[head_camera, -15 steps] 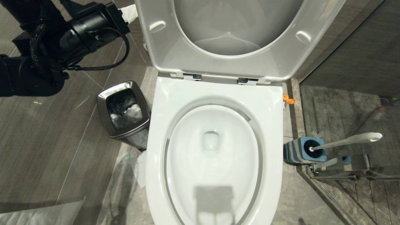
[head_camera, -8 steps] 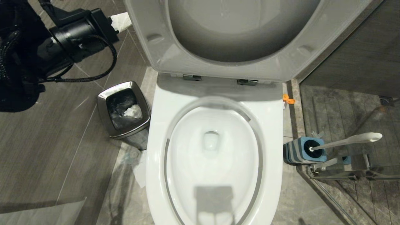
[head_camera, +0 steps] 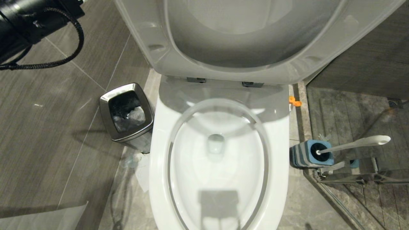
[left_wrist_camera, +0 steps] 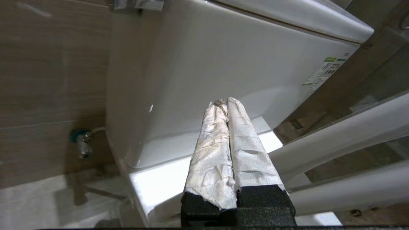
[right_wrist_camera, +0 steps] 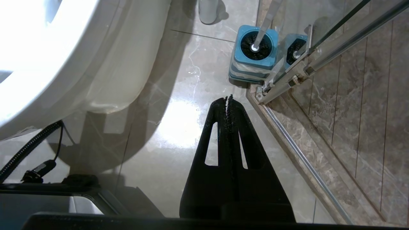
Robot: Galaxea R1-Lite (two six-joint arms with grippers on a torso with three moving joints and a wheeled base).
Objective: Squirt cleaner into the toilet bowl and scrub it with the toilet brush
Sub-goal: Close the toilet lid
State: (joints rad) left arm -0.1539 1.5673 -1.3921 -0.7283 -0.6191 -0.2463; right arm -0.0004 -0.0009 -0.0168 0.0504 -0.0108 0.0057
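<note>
Beyond right gripper [right_wrist_camera: 228, 99], toilet brush [right_wrist_camera: 256, 47]

Black left arm [head_camera: 19, 16] with braided cable, paper-wrapped left gripper [left_wrist_camera: 227, 105], black slotted right gripper [right_wrist_camera: 228, 102]

Bin [head_camera: 127, 115] left of toilet bowl [head_camera: 220, 159] — brush [head_camera: 354, 145] (holdered) right.

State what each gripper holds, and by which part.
Nothing. The paper-wrapped left gripper is shut and empty near the white ceramic toilet tank; the black right gripper is shut, empty.
</note>
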